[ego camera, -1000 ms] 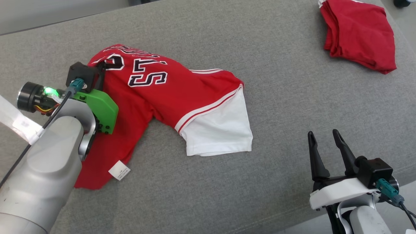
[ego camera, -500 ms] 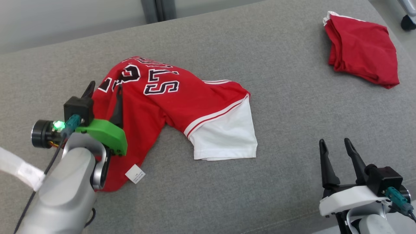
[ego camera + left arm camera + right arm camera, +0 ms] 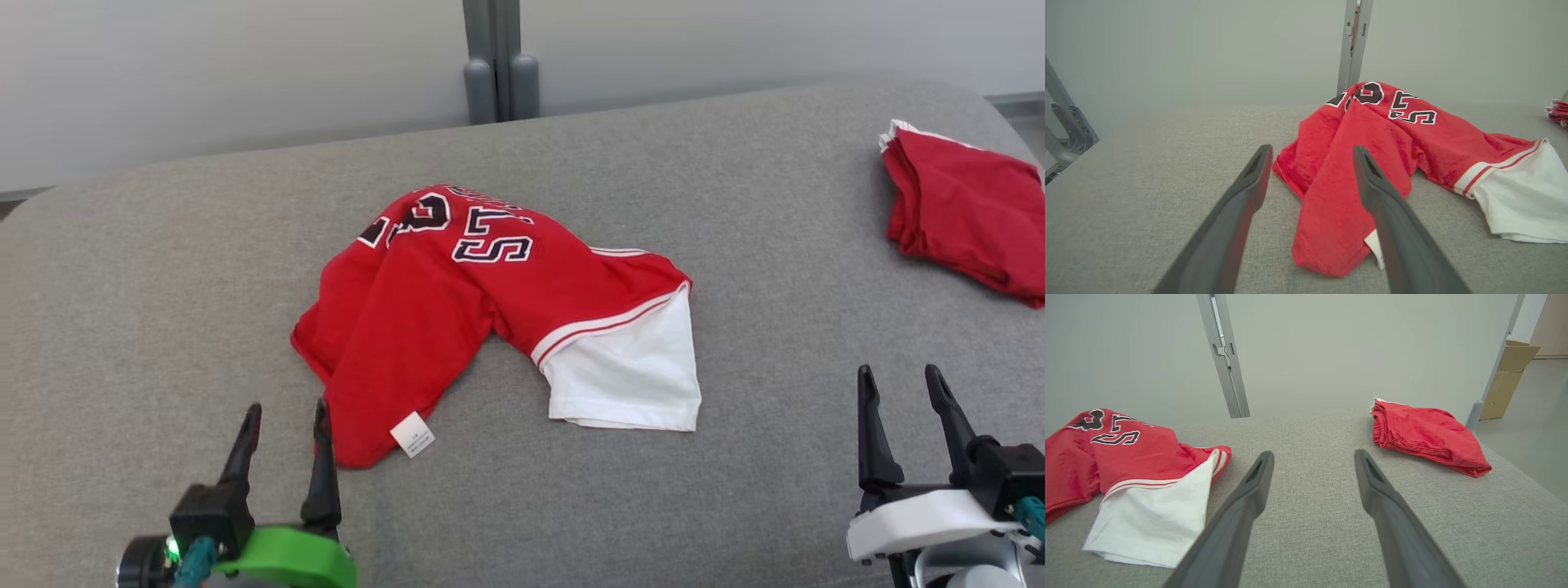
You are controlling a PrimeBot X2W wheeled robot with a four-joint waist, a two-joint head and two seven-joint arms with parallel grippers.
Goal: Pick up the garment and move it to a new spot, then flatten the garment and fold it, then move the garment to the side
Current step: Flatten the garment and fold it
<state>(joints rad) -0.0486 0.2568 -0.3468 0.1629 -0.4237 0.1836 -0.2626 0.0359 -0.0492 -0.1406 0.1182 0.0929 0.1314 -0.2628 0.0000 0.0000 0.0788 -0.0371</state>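
Note:
The garment [image 3: 457,318] is a red jersey with black-and-white lettering and a white sleeve, lying crumpled in the middle of the grey padded table [image 3: 163,269]. A white tag sticks out at its near hem. My left gripper [image 3: 286,407] stands open just in front of that hem, apart from the cloth, holding nothing. The left wrist view shows the garment [image 3: 1355,175] past my left gripper [image 3: 1312,149], its right finger overlapping the near hem. My right gripper [image 3: 898,371] stands open over bare table at the lower right. In the right wrist view the garment [image 3: 1126,457] lies left of my right gripper [image 3: 1313,454].
A second red cloth [image 3: 971,233], folded, lies at the table's far right edge, also visible as the folded cloth [image 3: 1425,437]. A grey post [image 3: 500,61] rises behind the table against a pale wall. A cardboard box [image 3: 1506,375] stands on the floor beyond the right side.
My left gripper opened, let go of the garment and drew back to the lower left. The garment now lies loose on the table. The head camera has tilted up, shifting the picture.

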